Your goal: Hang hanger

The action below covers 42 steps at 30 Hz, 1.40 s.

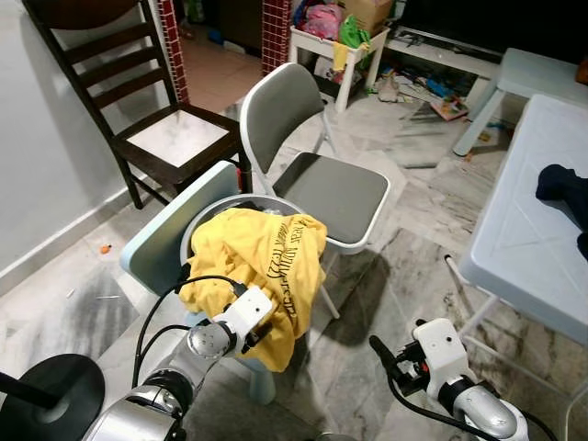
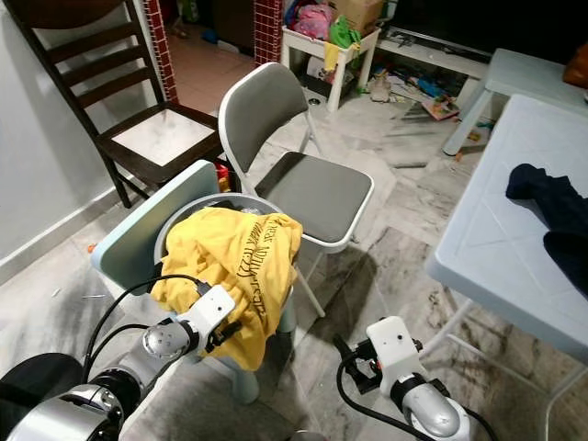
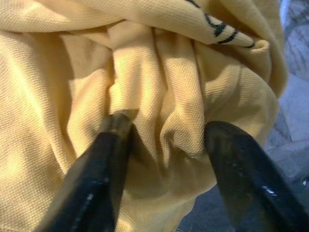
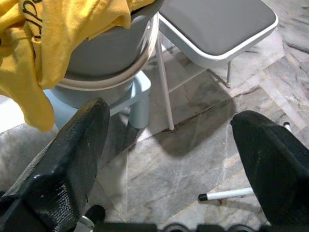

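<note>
Left tool (image 3: 164, 145) spread, pressing yellow shirt (image 1: 262, 262); black lettering unreadable. Right tool (image 4: 174, 159) wide.

The two head views are looking forward and down from above, taking in a yellow shirt (image 1: 257, 266) heaped in a grey basket (image 1: 213, 209) left of centre, a grey folding chair (image 1: 317, 170) at upper centre, and a pale counter (image 1: 528, 230) along the right edge. The right eye is showing all of this shifted slightly leftward. The left wrist camera is sitting very close, facing along its fingers (image 3: 104, 164) straight into the yellow cloth. The right wrist camera is looking from low down along its spread fingers (image 4: 72, 159) across the marble floor (image 4: 183, 169), sharing basket, shirt and chair seat with the head views.
</note>
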{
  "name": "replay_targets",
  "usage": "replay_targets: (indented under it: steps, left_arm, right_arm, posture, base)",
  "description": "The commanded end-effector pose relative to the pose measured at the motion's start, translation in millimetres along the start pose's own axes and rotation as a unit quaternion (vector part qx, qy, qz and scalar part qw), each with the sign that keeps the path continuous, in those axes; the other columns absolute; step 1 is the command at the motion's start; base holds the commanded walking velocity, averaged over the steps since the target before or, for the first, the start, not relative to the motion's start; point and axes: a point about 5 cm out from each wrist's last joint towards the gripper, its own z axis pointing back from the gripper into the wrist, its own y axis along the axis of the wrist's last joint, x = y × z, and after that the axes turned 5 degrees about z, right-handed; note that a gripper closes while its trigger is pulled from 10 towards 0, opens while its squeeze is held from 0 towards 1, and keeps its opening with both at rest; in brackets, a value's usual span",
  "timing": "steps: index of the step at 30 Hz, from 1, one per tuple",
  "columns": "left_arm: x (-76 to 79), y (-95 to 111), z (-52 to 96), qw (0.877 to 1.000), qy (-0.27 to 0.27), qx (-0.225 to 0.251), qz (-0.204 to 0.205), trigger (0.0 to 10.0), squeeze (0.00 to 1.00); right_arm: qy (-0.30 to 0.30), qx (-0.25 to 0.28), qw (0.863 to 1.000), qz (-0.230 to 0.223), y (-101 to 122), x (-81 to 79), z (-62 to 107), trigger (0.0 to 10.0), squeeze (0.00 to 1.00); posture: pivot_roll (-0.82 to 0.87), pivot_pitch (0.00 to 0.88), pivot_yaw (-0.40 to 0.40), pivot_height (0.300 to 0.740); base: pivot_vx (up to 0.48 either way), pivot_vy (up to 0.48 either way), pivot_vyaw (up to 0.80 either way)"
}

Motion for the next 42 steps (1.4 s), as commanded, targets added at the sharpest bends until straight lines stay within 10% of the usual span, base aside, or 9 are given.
replay_targets:
  steps: [1, 21, 35, 37, 42]
  left_arm:
    - [-0.4, -7.3, 1.9, 1.000, 0.009, -0.012, 0.012, 0.0, 0.00]
    - [-63.1, 20.0, 16.1, 0.973, 0.143, 0.083, 0.159, 0.0, 0.00]
    - [-9.3, 27.9, 10.5, 0.969, 0.078, 0.192, 0.132, 0.4, 0.00]
    - [1.9, 17.4, 19.2, 0.965, 0.081, 0.212, 0.129, 10.0, 0.00]
    - [12.6, 5.4, 38.0, 0.960, 0.093, 0.234, 0.120, 10.0, 0.00]
  right_arm:
    - [-0.004, 0.000, 1.000, 0.007, 3.0, 3.1, 0.7, 10.0, 0.00]
    - [0.026, 0.013, 0.999, 0.016, 11.5, -6.7, -24.3, 10.0, 0.00]
    - [0.097, -0.017, 0.993, -0.070, -0.2, -28.7, -31.9, 10.0, 0.00]
    - [0.106, -0.026, 0.989, -0.097, -2.5, -33.2, -40.7, 10.0, 0.00]
    - [0.110, -0.037, 0.982, -0.151, -1.8, -39.2, -57.0, 10.0, 0.00]
  posture:
    - [-0.39, 0.110, -0.083, 0.740]
    - [-0.27, 0.098, -0.081, 0.740]
    - [-0.22, 0.094, -0.070, 0.740]
    - [-0.19, 0.097, -0.069, 0.740]
    - [-0.15, 0.101, -0.069, 0.740]
  base:
    - [0.000, 0.000, 0.00]
    - [0.000, 0.000, 0.00]
    - [0.000, 0.000, 0.00]
    - [0.000, 0.000, 0.00]
    - [0.000, 0.000, 0.00]
